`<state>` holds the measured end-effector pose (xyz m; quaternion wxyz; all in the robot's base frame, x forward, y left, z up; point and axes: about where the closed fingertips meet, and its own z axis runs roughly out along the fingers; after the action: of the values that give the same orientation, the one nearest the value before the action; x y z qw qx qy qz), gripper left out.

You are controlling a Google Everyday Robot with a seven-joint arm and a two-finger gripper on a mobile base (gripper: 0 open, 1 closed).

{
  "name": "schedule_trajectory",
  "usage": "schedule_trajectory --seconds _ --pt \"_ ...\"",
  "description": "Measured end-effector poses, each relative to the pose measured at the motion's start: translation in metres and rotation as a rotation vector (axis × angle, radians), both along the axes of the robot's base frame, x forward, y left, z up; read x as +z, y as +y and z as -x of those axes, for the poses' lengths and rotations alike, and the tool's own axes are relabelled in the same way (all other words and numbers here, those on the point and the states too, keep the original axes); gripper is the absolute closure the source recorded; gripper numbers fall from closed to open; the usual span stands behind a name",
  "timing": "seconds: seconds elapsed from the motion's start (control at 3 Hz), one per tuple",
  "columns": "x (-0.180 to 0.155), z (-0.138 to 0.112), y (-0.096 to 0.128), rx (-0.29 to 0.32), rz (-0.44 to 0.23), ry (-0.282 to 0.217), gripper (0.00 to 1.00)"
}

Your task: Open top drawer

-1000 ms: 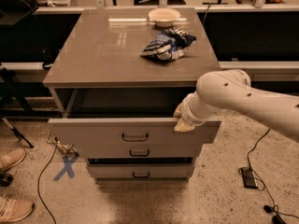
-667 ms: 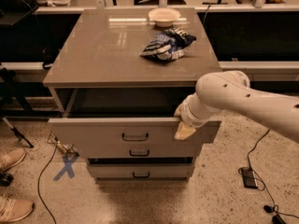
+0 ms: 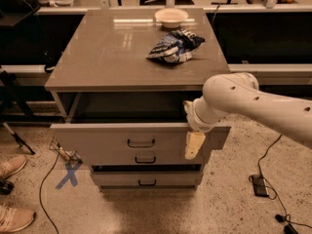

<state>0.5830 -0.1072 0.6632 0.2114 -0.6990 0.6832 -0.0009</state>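
The top drawer (image 3: 112, 139) of the grey-taupe cabinet stands pulled out, and its dark interior (image 3: 127, 108) shows under the cabinet top. Its black bar handle (image 3: 141, 143) sits at the centre of the front. My gripper (image 3: 194, 139) comes in from the right on a white arm (image 3: 253, 101). It sits at the right part of the drawer's front panel, over its top rim, with its pale end hanging down in front. Two narrower drawers with black handles (image 3: 145, 160) (image 3: 147, 183) sit below, the bottom one slightly open.
On the cabinet top (image 3: 107, 52) lie a blue and white bag (image 3: 175, 46) and a white bowl (image 3: 171, 16). A person's shoes (image 3: 12, 167) and blue tape (image 3: 68, 173) are at the left on the floor. Cables and a black box (image 3: 259, 185) lie at the right.
My gripper has opened wider against the right part of the drawer front. The drawer stays pulled out about as far as before.
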Motion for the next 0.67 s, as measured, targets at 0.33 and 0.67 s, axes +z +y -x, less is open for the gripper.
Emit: schedule_trajectory --seconds 0.33,0.67 --pt "-0.0136 0.0070 0.0002 0.001 0.030 0.107 0.00" --pt "-0.0193 0.0157 -0.0032 -0.015 0.049 0.167 0.00"
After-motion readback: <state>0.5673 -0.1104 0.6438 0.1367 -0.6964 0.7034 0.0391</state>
